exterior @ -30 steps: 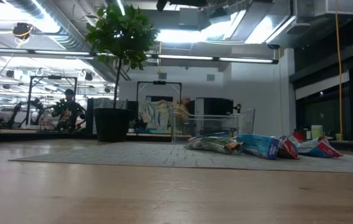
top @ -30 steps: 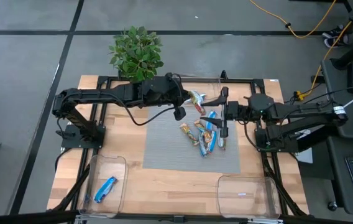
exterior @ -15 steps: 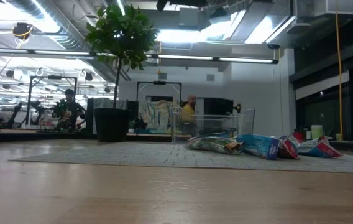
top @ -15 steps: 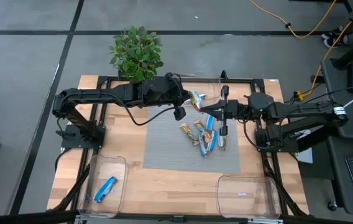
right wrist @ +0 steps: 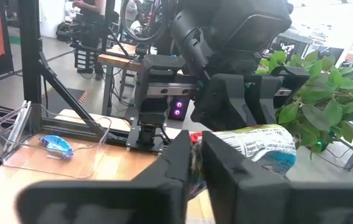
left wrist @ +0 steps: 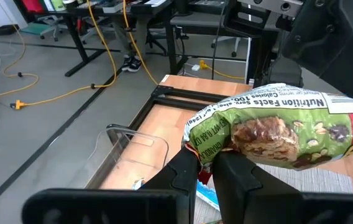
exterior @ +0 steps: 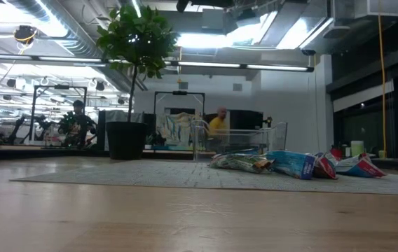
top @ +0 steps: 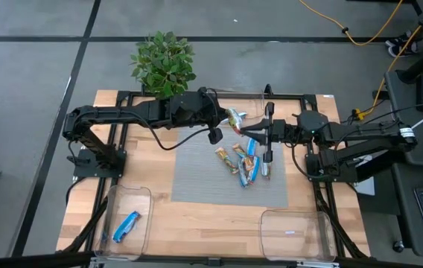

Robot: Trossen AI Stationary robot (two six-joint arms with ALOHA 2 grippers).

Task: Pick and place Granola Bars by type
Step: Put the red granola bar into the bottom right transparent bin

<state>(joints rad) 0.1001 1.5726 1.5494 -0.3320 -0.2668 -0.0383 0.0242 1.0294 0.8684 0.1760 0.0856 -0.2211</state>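
A green and silver granola bar (top: 235,117) hangs in the air over the far part of the grey mat (top: 196,179), between my two grippers. My left gripper (top: 225,123) is shut on its left end, my right gripper (top: 247,130) on its right end. Several more granola bars (top: 243,161), blue, silver and orange-red, lie in a loose pile on the mat; the low view shows them (exterior: 297,164) too. One blue bar (top: 126,225) lies in the near-left clear bin (top: 143,195). My left gripper pinches the crimped end of the bar (left wrist: 204,146) between its two fingers (left wrist: 186,177), coming level from the table's left. The bar (left wrist: 276,134) reaches out beyond the fingertips, lifted clear. My right gripper pinches the opposite end (right wrist: 217,142) between its fingers (right wrist: 176,155), coming level from the table's right. The bar (right wrist: 260,146) lies between the two grippers, clear of the mat.
A second clear bin (top: 293,232) stands near right, and another clear bin (top: 250,98) at the far edge. A potted plant (top: 164,63) stands far left of centre. Bare wood lies between the mat and the near bins.
My right gripper has moved a little toward the table's left, up to the bar, and has shut on its free end. My left gripper has kept the bar still in the air.
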